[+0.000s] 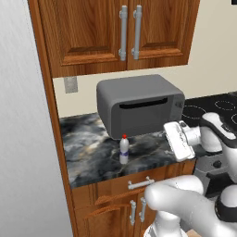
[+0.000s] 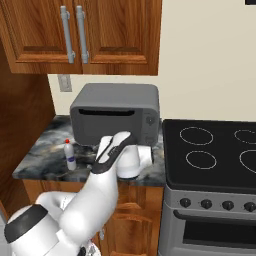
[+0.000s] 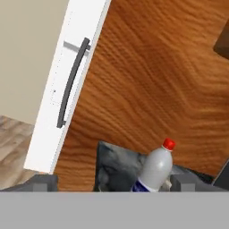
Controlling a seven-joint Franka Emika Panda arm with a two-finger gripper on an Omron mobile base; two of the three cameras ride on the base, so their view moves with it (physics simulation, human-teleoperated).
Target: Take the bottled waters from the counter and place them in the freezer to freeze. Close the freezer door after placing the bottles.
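- I'm looking at a kitchen corner: a dark marbled worktop over brown wooden base cabinets, with upper cabinets above and a cream wall behind.
- To my left the worktop ends against a tall brown side panel; beyond it a pale grey surface runs up the left base view. To the right the worktop butts against a black stove top.
- A grey microwave takes up the back of the worktop, leaving an open strip of stone in front of it and to its left.
- The bottle stands upright in that strip, just in front of the microwave's lower left corner and near the front edge. It is small and clear to whitish, with a red cap; the hand view shows a dark blue band around its lower body, cut off by the gripper's grey body.
- The gripper hangs level with the worktop, to the right of the bottle and apart from it. Its jaws stand fully apart and hold nothing.
- In the hand view the bottle sits between the two fingertips, still ahead of them, and the picture is rolled.
- Also there, a white panel with a dark bar handle crosses the frame; I cannot tell what it belongs to.
- My own arm covers part of the worktop's front in the right base view.
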